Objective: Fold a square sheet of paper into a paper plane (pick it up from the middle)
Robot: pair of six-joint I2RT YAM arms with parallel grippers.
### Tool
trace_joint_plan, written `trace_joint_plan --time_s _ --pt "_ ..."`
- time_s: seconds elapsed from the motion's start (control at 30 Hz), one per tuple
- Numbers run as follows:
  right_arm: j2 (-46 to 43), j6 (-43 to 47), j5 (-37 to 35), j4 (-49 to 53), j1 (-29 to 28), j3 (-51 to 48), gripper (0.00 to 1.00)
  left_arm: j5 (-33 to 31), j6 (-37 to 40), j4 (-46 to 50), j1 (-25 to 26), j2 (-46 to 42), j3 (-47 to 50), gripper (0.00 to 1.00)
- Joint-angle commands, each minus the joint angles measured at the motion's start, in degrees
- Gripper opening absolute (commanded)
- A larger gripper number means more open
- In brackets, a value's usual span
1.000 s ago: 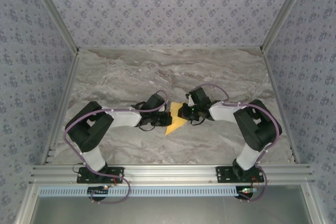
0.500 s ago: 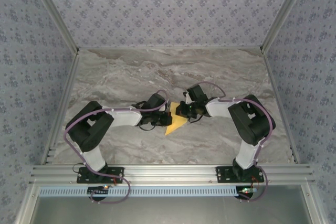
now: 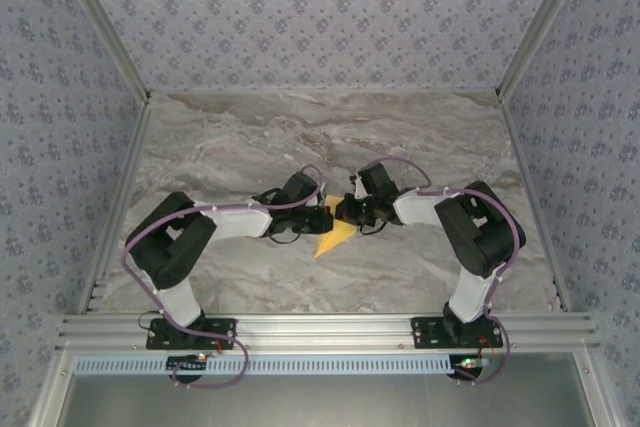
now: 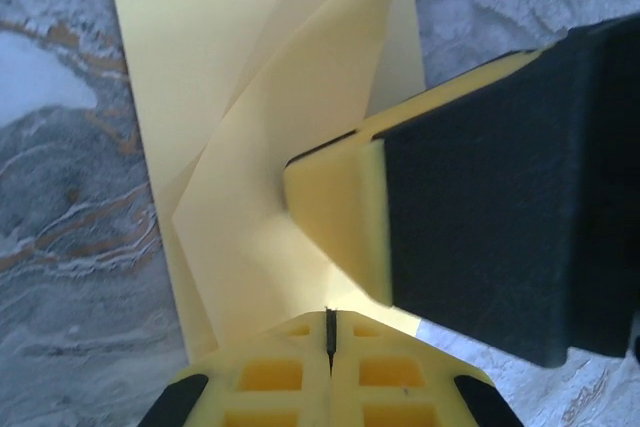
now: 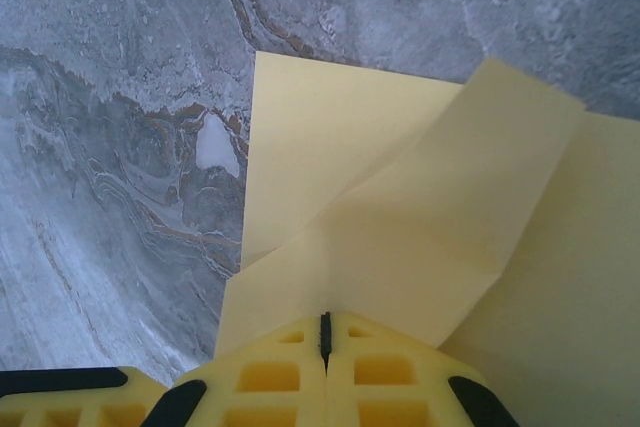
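The square sheet of paper (image 3: 336, 238) is mustard yellow and lies partly folded on the marble table (image 3: 240, 137) between the two arms. In the left wrist view the paper (image 4: 230, 97) shows a diagonal flap lifting off the layer below. My left gripper (image 4: 330, 315) is shut, its tips holding the paper's folded flap. My right gripper (image 5: 324, 319) is shut, and a raised flap of the paper (image 5: 440, 207) runs straight into its closed tips. One right finger (image 4: 335, 207) comes in from the right onto the flap. The grippers nearly touch (image 3: 343, 213).
Patterned walls (image 3: 320, 7) enclose the table on three sides. An aluminium rail (image 3: 320, 329) carrying both arm bases runs along the near edge. Bare marble stretches behind and to both sides of the grippers.
The right arm drew its elbow in and shifted slightly toward the back. The left gripper has slid right, further over the paper. Both grippers stayed shut.
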State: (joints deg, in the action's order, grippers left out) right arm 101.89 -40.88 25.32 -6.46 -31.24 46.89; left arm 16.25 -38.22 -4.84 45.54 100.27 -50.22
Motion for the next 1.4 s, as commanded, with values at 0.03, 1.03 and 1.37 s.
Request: trace_joint_plan --time_s 0.03,1.03,1.37 --pt "0.3 1.6 0.1 2.4 0.2 -1.5 0.00 -0.5 -0.4 1.8 0.5 2.3 -1.1 0.00" --pt "-2.9 7.4 4.9 2.5 13.3 3.7 0.00 -1.5 0.7 13.4 0.6 5.8 -1.7 0.00" --pt "2.4 6.6 7.2 0.7 4.2 3.2 0.00 -1.7 0.8 14.0 0.6 6.1 -2.0 0.00"
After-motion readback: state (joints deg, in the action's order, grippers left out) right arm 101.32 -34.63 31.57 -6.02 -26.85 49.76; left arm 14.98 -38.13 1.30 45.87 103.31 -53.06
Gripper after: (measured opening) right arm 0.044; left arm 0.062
